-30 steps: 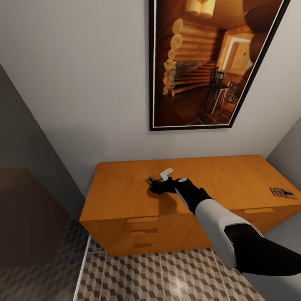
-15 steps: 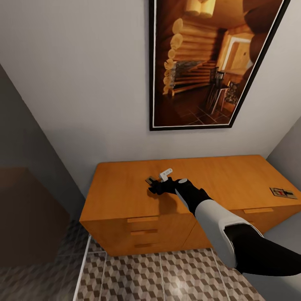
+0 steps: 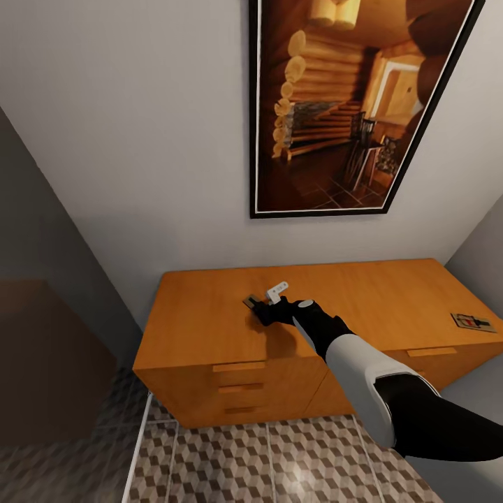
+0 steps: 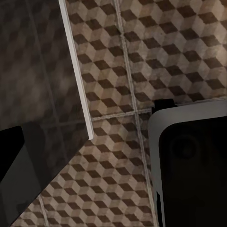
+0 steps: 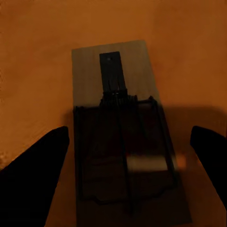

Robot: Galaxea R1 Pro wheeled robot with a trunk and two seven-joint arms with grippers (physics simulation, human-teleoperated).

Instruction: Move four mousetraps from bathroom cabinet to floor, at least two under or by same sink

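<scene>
Scene: a robot's right arm reaches over the cabinet [image 3: 209, 321] under a framed cabin picture [image 3: 349, 105], in a bathroom with cube-patterned floor [image 3: 279, 461].

Right gripper [image 3: 260, 309]: low over the cabinet top, its fingers [image 5: 33, 175] spread wide, one on each side of a mousetrap [image 5: 124, 137] and clear of its long edges; the straddle looks set for a pinch across the board's width.

Mousetrap: flat on the cabinet top, its far corner peeping past the gripper in the head view, its wire parts facing up.

Second trap [image 3: 473, 322]: flat near the cabinet's right end, well apart from the arm, untouched.

Left gripper: hanging low over the floor; whether it is spread or closed cannot be told.

Stage: apparently the grasp of a trap; no trap shows on the visible floor.

Risk: a flat, thin board offers little edge, so the fingers may slip off unless they close low.
</scene>
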